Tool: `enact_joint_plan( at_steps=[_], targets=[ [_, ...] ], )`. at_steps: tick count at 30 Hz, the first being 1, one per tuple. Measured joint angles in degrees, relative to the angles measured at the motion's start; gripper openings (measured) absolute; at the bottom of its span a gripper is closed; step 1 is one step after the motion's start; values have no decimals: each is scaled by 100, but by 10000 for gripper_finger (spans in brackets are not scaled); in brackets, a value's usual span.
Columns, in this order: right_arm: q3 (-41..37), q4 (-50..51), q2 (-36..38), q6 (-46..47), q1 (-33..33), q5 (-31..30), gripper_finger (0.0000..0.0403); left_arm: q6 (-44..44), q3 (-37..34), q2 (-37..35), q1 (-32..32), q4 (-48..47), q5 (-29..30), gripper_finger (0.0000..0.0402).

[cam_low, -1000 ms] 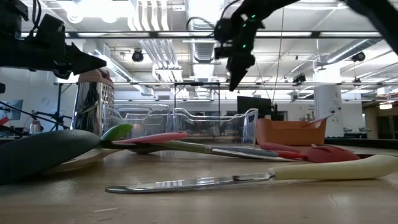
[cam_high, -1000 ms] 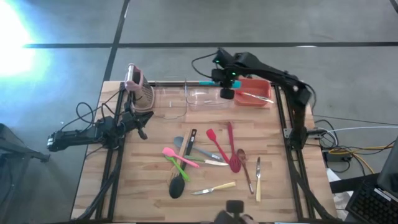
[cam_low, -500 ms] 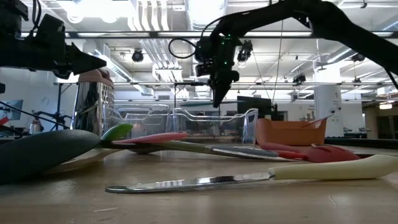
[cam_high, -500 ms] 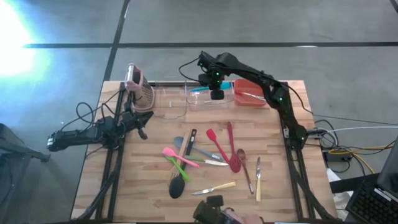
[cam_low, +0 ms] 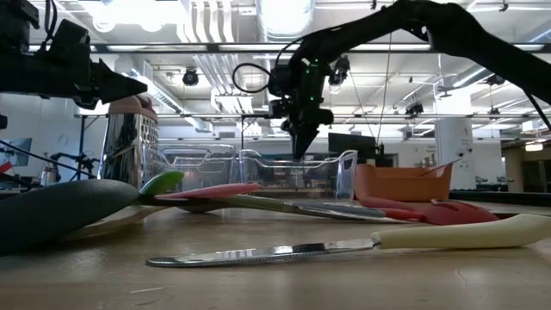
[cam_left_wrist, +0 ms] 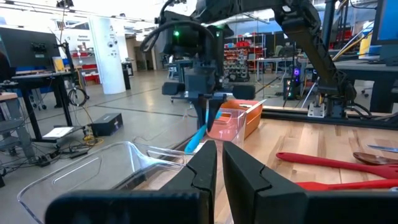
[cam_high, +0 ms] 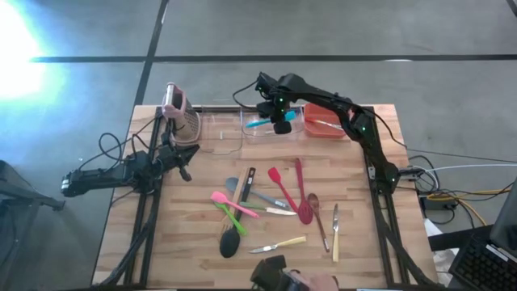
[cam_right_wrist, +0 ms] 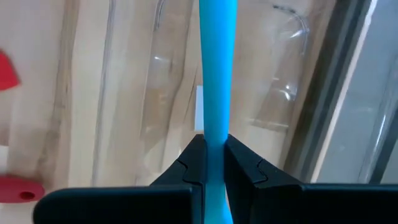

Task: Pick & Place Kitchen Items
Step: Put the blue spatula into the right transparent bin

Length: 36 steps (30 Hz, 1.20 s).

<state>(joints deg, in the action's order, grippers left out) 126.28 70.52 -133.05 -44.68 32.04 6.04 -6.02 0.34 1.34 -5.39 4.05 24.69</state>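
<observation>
My right gripper is over the middle clear bin at the table's far side, shut on a blue utensil. It also shows in the right wrist view and the left wrist view. Several more utensils lie flat on the table's middle: a pink spatula, a green one, a black ladle, red ones and pale-handled knives. My left gripper waits shut and empty at the table's left. My right gripper pinches the blue utensil's slim handle between its two fingers. The fingers come from above, pointing down. The utensil slants down from the fingers toward the table's left, its free end low inside the clear bin. Whether that end touches the bin, I cannot tell.
A red-orange bin with a utensil in it stands right of the clear bin. Another clear bin and a pink-topped rack stand to the left. Bare wood lies along the table's near left part.
My right gripper has gone from over the clear bin's right part toward the table's left, then down over the clear bin, still shut on the blue utensil. The utensil has come down with it into the bin.
</observation>
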Motion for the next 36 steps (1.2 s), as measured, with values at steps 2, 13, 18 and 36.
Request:
enact_joint_plan(
  at_steps=[2,13,18,36],
  targets=[
    [-106,-64,0,-75,6,0,20,-2,0,0,0,0,0,30],
    [-629,-643,-2,-331,82,0,20,0,0,-2,0,0,0,30],
    [-854,-831,-2,-372,122,2,20,-2,0,0,2,0,0,30],
    [-1344,-1234,-1,-485,192,133,20,-2,0,-2,0,0,0,30]
  ],
)
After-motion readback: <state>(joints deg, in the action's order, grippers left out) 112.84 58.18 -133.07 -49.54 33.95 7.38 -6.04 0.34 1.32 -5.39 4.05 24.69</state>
